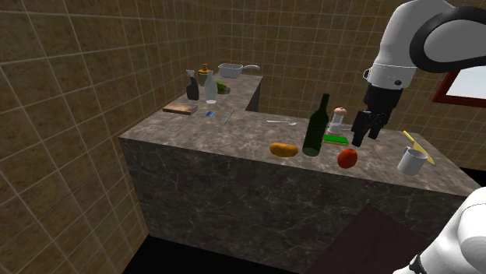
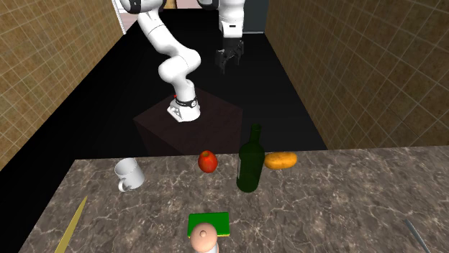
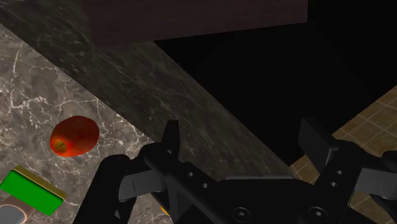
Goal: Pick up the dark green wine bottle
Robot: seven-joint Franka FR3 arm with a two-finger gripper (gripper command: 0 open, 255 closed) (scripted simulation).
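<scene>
place: kitchen | walls: tan tiled walls | desk: L-shaped, dark marbled stone | cookware: saucepan, cutting board, white mug | food: red apple, bread roll, dark green wine bottle | cleaning: green sponge, spray bottle

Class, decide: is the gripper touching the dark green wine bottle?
Apart. The shoulder view shows a clear gap between the gripper and the wine bottle.

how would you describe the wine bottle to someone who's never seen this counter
Find the stone counter and follow its edge on the side of the robot's stand. The bottle stands upright there, between an orange bread roll and a red fruit. It is dark green, long-necked and the tallest thing in that group.
</scene>
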